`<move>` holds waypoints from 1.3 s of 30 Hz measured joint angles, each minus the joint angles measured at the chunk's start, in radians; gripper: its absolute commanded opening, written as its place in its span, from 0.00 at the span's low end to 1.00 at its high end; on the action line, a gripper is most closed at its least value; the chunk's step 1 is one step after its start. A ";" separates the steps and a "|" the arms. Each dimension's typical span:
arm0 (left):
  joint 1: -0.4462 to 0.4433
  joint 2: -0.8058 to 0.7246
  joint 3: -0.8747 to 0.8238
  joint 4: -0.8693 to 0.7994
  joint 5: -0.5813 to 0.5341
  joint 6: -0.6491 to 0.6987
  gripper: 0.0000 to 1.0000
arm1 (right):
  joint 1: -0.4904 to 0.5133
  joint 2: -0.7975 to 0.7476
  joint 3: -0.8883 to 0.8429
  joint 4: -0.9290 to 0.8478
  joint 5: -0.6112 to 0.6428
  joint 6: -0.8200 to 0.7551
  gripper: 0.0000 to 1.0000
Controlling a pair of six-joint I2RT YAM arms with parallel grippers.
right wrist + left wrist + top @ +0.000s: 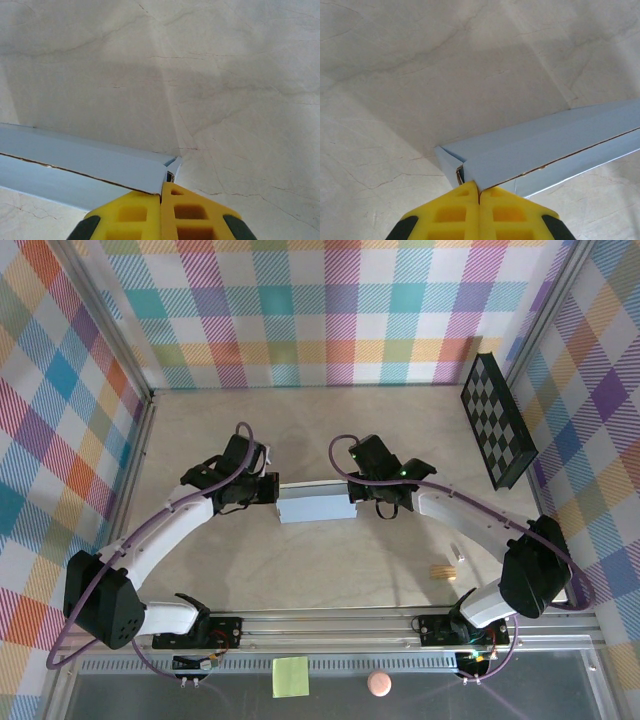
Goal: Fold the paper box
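Note:
The paper box (313, 505) is a pale grey-blue folded piece held between both arms at mid-table. My left gripper (272, 490) is shut on its left end. In the left wrist view the yellow fingers (451, 212) pinch a flap corner of the paper box (545, 145), whose brown cut edge runs off to the right. My right gripper (354, 492) is shut on the right end. In the right wrist view its yellow fingers (192, 212) clamp the corner of the paper box (85, 162), which stretches to the left.
A black checkerboard panel (497, 420) leans at the back right. A small wooden piece (443, 570) lies on the table near the right arm. A yellow-green sticky note (290, 676) and a pink disc (378, 683) sit below the front rail. Plaid walls enclose the table.

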 measured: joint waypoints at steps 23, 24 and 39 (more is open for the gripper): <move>-0.003 -0.040 0.161 -0.078 0.017 0.391 0.55 | 0.003 0.000 -0.001 0.000 0.003 0.006 0.00; -0.005 -0.036 0.167 -0.069 0.034 0.430 0.55 | 0.003 0.000 -0.001 0.000 0.003 0.006 0.00; -0.077 0.024 0.041 0.131 0.243 1.006 0.79 | 0.003 0.000 -0.001 0.000 0.003 0.006 0.00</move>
